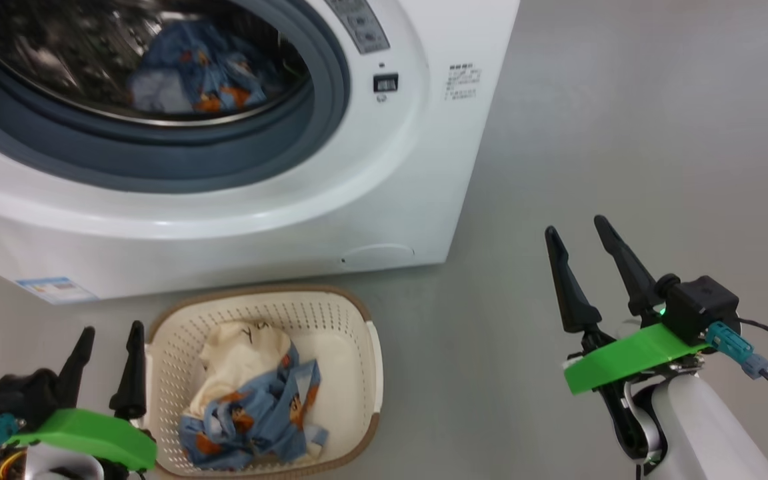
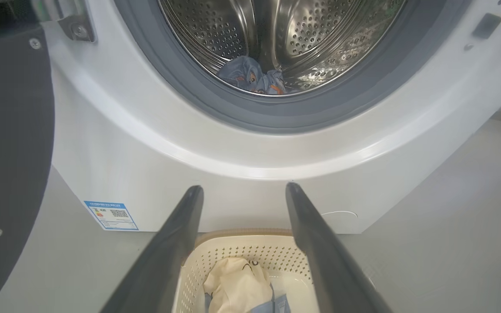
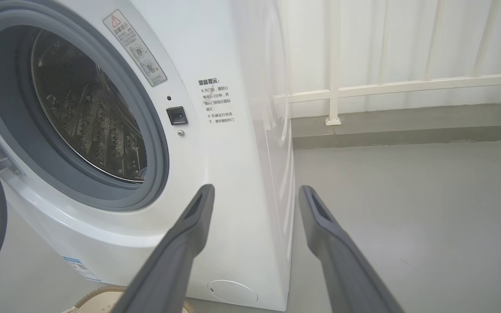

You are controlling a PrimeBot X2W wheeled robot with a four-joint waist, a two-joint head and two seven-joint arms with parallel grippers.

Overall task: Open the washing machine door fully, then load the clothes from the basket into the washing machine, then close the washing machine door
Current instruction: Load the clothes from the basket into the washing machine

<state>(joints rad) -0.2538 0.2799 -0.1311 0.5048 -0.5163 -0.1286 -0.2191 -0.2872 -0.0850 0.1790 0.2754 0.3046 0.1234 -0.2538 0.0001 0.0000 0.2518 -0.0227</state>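
Two arms [image 1: 84,437] [image 1: 691,420] low, jaws apart, empty.

Glossy white washing machine [image 1: 384,167], perforated plastic basket [image 1: 177,333]

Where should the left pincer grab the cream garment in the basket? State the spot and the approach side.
Probably best to grip the cream garment at its raised, bunched hump near the basket far wall, coming straight down from above: the perforated walls block the sides, and blue printed fabric drapes over its near end. The open left pincer sits beside the basket.
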